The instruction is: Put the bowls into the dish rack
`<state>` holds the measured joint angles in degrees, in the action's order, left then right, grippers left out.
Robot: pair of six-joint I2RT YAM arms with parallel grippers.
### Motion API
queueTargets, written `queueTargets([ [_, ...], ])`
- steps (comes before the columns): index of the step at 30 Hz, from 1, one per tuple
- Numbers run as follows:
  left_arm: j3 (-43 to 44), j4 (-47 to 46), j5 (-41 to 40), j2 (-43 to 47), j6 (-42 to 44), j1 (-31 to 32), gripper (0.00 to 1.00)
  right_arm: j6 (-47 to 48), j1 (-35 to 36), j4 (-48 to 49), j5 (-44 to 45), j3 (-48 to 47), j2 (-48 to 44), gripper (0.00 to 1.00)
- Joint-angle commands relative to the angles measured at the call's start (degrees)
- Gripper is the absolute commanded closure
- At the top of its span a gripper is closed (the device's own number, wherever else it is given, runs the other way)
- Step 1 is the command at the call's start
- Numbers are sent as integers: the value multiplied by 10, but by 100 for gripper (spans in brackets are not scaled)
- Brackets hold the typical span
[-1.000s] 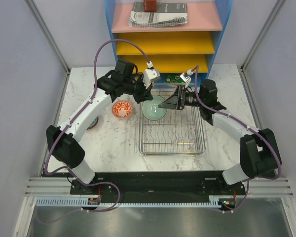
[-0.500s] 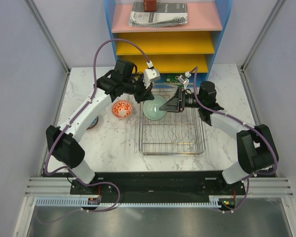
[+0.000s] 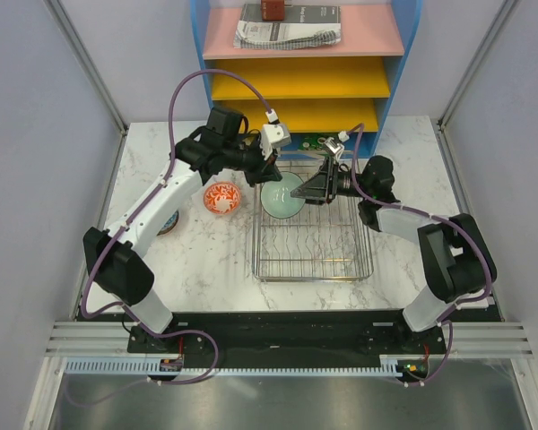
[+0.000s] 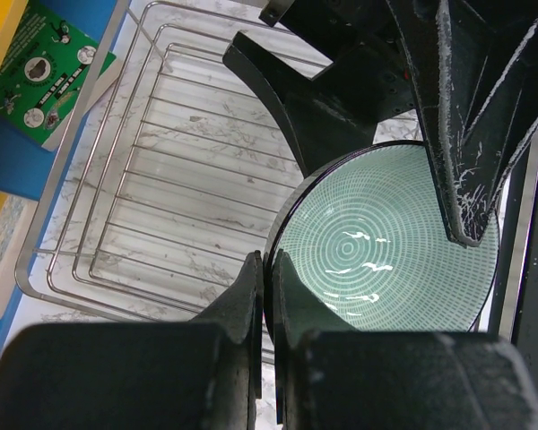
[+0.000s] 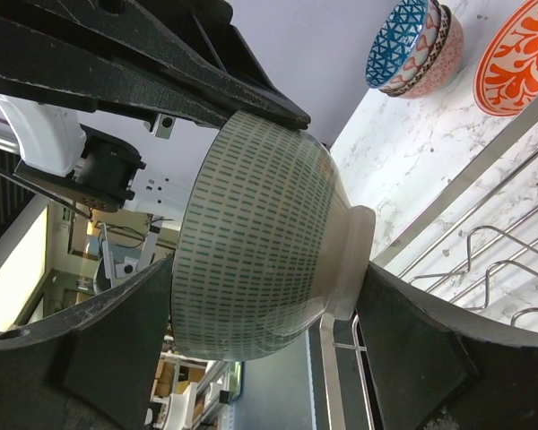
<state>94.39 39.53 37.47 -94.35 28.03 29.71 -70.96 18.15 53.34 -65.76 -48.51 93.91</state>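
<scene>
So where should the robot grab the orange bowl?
Probably by its rim, from above: the orange bowl sits upright on the table, open side up, so one finger can slip inside and one outside its thin wall.

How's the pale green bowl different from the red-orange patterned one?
The pale green bowl has fine rings and dashes; the red-orange bowl has bold orange shapes on white. The green one is over the far left corner of the dish rack; the orange one sits on the table beside it. The left end effector pinches the green bowl's rim; the orange bowl is untouched. Both are small, round.
</scene>
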Motion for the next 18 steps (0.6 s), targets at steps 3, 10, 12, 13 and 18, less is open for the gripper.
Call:
queueTargets([
  [3,1,-44,30,22,-5,2,98,-64,2,130,-5,2,7,14],
  [10,-3,-52,20,20,-8,2,98,-66,2,138,-5,10,2,34],
  [12,-3,-51,18,17,-9,2,98,-66,1,138,-4,12,0,40],
  [13,-4,-51,16,17,-9,2,98,-65,2,137,-4,13,0,48],
  [18,-8,-52,15,17,-10,2,97,-64,2,137,0,15,1,74],
])
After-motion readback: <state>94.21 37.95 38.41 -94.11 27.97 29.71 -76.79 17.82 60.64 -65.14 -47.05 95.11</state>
